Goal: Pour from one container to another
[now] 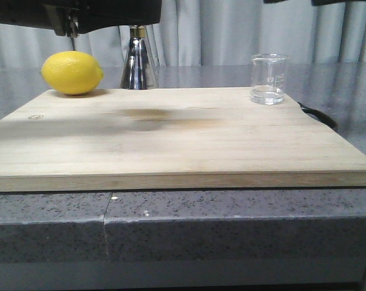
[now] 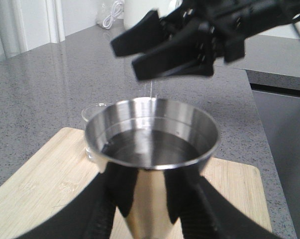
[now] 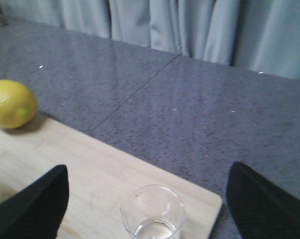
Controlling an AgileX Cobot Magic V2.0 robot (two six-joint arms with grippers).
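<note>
A pale rectangular wooden cutting board (image 1: 170,139) lies on a grey speckled stone tabletop (image 1: 231,224), with grey curtains (image 1: 231,30) hanging behind. At the board's far right corner stands the small clear glass beaker with white graduation marks (image 1: 269,79), upright, with a shallow layer of clear liquid in its bottom. The right wrist view looks down on it (image 3: 152,211): the pouring lip faces toward the lemon side, and the two black fingers (image 3: 33,204) of the right pincer (image 3: 150,201) stand wide apart on either side of it, touching nothing.

At the far edge of the board, left of centre, is the shiny steel hourglass-shaped jigger (image 1: 138,63); its upper part is hidden in the front view behind the dark body of the left arm (image 1: 104,13). The left wrist view shows the left pincer (image 2: 147,209) clamped on the jigger's narrow lower part, a black finger (image 2: 117,191) pressing each side. The jigger's (image 2: 152,149) wide upper cup is open toward the camera and holds liquid. Above it in that view the right pincer (image 2: 174,42) appears, blurred, and the beaker's rim shows just beyond the jigger.

A bright yellow lemon (image 1: 71,73) rests at the board's far left corner, just beside the jigger and well apart from the beaker.
</note>
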